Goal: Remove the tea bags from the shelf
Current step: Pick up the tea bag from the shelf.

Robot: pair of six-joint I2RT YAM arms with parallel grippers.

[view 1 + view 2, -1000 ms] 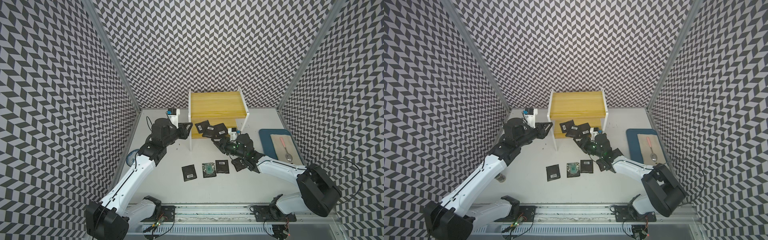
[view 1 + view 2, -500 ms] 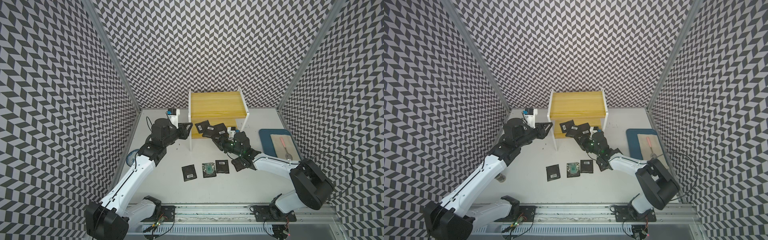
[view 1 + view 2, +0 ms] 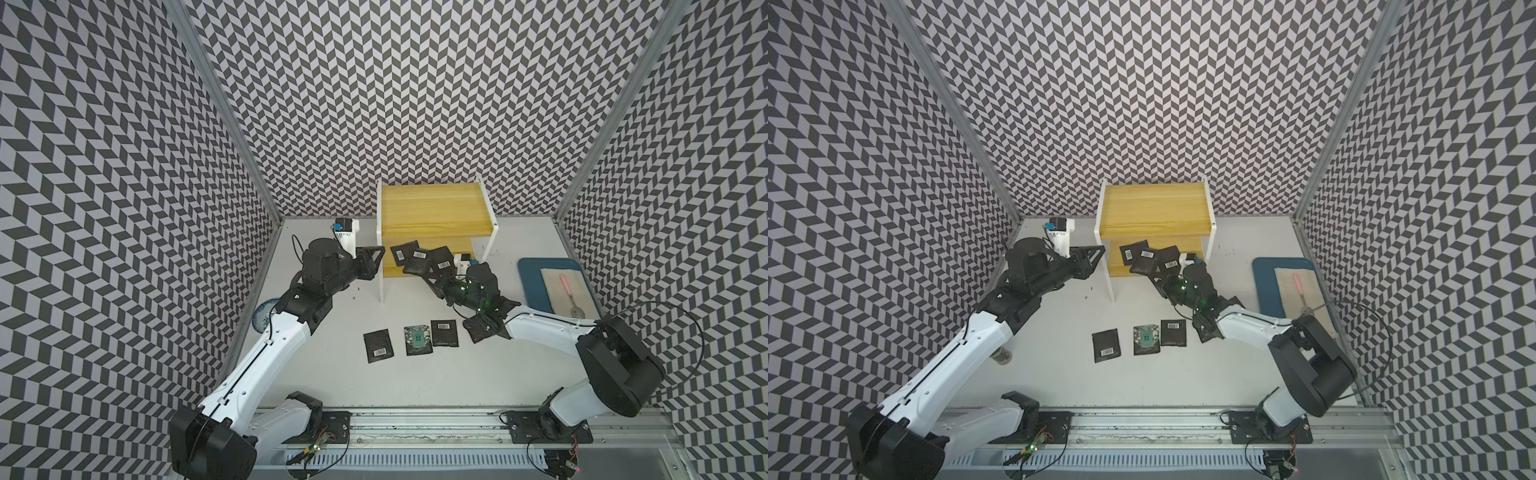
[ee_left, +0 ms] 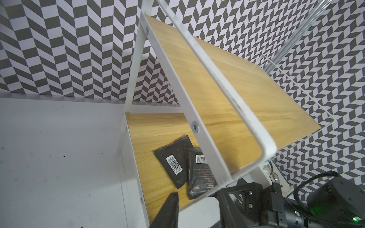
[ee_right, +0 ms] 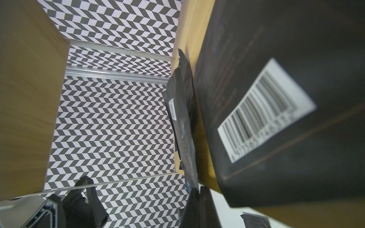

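The shelf stands at the back, yellow boards in a white frame. Three black tea bags overlap on its lower board. My right gripper is at that board's front edge, shut on the near corner of the middle tea bag. The right-hand one lies close over its camera. My left gripper hangs open and empty by the shelf's left side, its fingers beside the white frame.
Several tea bags lie on the table in front, one with a green patterned face, one partly under my right arm. A blue tray with a cloth and spoon sits at the right. A small plate lies by the left wall.
My right gripper has reached in a little toward the shelf and closed on the tea bag's corner. The left arm has not moved.
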